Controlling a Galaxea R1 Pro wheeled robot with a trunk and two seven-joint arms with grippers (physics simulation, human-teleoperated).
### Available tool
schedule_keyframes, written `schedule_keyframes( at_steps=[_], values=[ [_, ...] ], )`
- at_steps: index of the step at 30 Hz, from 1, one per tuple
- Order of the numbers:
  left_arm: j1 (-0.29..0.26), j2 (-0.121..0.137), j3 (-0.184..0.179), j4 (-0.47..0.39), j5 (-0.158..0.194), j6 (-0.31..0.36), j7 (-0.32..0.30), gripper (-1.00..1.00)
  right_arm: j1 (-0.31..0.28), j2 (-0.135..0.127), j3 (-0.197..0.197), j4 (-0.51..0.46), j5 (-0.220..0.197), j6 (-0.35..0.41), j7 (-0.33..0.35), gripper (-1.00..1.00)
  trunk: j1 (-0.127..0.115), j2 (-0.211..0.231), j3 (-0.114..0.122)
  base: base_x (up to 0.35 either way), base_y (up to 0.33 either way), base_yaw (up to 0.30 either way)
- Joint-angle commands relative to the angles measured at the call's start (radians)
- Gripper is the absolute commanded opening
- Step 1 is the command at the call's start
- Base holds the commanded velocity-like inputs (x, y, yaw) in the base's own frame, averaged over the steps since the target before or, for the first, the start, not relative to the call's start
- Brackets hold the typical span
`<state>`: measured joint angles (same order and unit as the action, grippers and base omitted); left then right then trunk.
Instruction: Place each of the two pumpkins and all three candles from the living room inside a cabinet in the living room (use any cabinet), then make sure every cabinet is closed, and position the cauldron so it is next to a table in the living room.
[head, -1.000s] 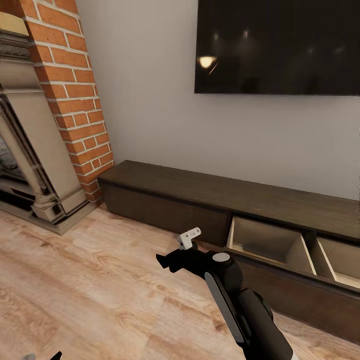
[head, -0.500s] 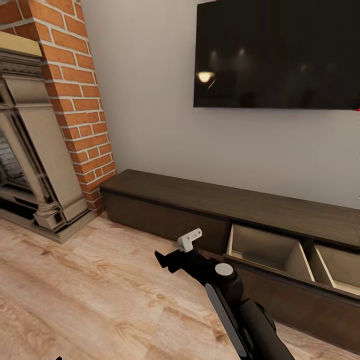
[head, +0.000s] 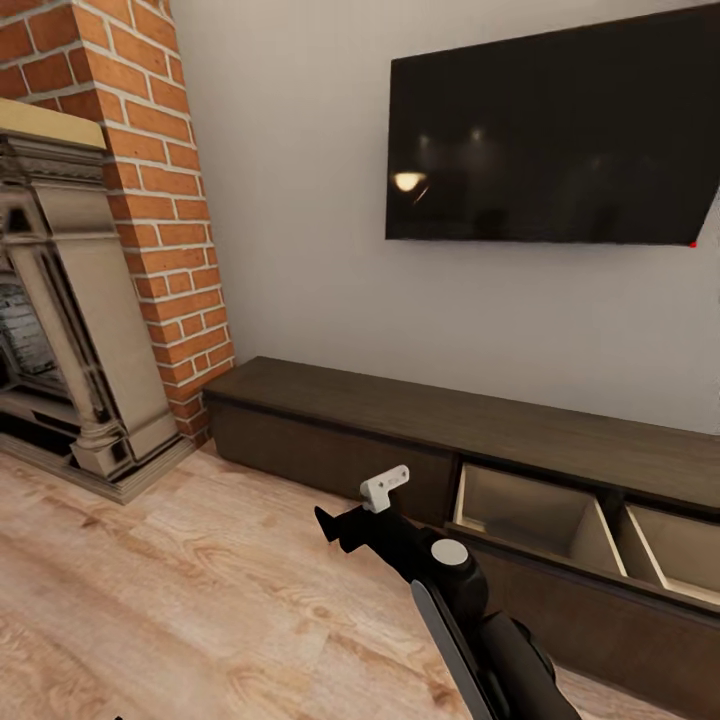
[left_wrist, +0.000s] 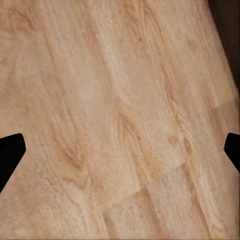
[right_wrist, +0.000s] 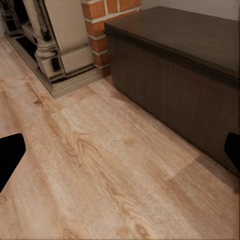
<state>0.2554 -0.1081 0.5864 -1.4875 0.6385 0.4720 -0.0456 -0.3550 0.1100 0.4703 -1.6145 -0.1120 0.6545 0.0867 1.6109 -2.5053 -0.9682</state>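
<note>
The wall-mounted television (head: 555, 140) is occupying the upper right of the head view, with the brick fireplace (head: 90, 250) standing at the left on the wood plank floor (head: 180, 590).

Below the television, the cabinet (head: 400, 420), a long low dark-brown unit, is running along the wall, its near end just beside the brickwork. Two of its drawers (head: 530, 510) are standing pulled out at the right, showing pale interiors with nothing visible in them; presumably they are being left open to receive the pumpkins and candles. Both will need shutting before the task is complete.

The right arm (head: 470, 620) is reaching forward over the floor in front of the cabinet's closed section. Its right gripper (head: 335, 522) is holding nothing; in the right wrist view the dark fingertips (right_wrist: 10, 155) are sitting at opposite edges, so the jaws are spread wide.

The left gripper (left_wrist: 120, 155) is facing bare floor, its fingertips (left_wrist: 10, 155) likewise wide apart and empty.

With both grippers empty and the drawers waiting, the robot appears to be in transit between fetches.
</note>
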Motion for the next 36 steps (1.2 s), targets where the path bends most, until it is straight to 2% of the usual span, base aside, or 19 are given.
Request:
schedule_keyframes(
  at_steps=[1, 17, 22, 30, 36],
  values=[
    [0.0, -0.001, 0.003, -0.001, 0.004, 0.007, -0.004, 1.0, 0.0, 0.0, -0.001, -0.001, -0.008, 0.002, -0.002, 1.0, 0.0, 0.0, -0.001, 0.0, 0.0, 0.0],
    [0.001, -0.001, 0.015, -0.002, 0.016, 0.007, -0.019, 1.0, -0.004, 0.007, 0.012, 0.024, -0.011, 0.052, -0.005, 1.0, 0.0, 0.0, -0.001, 0.0, 0.0, 0.0],
    [0.0, 0.0, 0.015, -0.007, 0.009, 0.007, -0.014, 1.0, -0.006, 0.013, 0.015, 0.025, -0.016, 0.11, -0.002, 1.0, 0.0, 0.0, -0.003, 0.0, 0.0, 0.114],
    [0.001, 0.0, 0.017, -0.004, 0.014, 0.007, -0.02, 1.0, -0.022, 0.065, 0.025, 0.03, -0.013, 0.28, -0.005, 1.0, 0.0, 0.0, -0.005, 0.0, 0.0, 0.26],
    [0.0, 0.001, 0.018, -0.001, 0.009, 0.007, -0.02, 1.0, -0.035, 0.065, 0.044, 0.031, -0.013, 0.343, -0.005, 1.0, 0.0, 0.0, -0.009, 0.0, 0.0, 0.283]
  ],
)
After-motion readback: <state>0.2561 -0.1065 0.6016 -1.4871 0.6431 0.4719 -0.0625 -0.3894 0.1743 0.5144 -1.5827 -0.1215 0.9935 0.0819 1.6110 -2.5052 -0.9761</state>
